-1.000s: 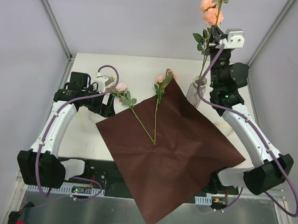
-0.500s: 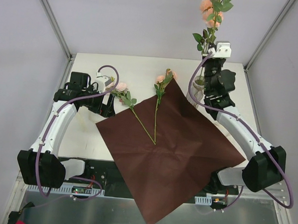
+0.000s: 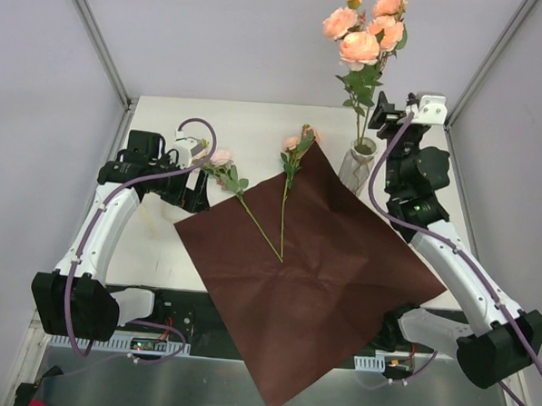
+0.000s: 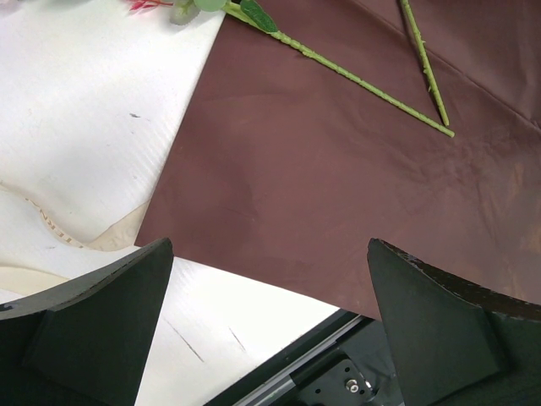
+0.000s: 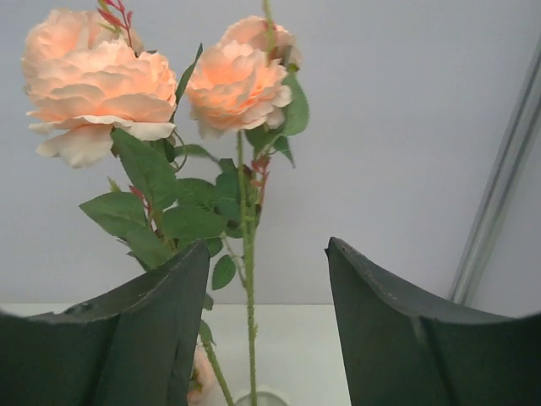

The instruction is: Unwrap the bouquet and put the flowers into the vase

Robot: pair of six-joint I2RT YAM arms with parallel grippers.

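The white vase (image 3: 356, 166) stands at the table's back right with a stem of peach-pink flowers (image 3: 359, 44) upright in it. My right gripper (image 3: 390, 110) hangs open just right of that stem, jaws apart, not touching it. In the right wrist view the green stem (image 5: 248, 279) rises between the open right gripper (image 5: 266, 249) from the vase mouth (image 5: 259, 397). Two more flowers (image 3: 221, 158) (image 3: 296, 146) lie on the unfolded maroon paper (image 3: 313, 269). My left gripper (image 3: 196, 183) is open by the paper's left corner, holding nothing; its view shows the paper (image 4: 338, 169) and both stems (image 4: 363, 83).
A cream ribbon (image 4: 42, 222) lies curled on the white table (image 3: 151, 242) left of the paper. The paper's near corner hangs over the front edge above the metal base (image 3: 243, 388). Frame posts and grey walls enclose the table.
My right gripper has opened and let go of the rose stem, drawing back to the right. The roses now stand in the vase, leaning left. The left arm has not moved.
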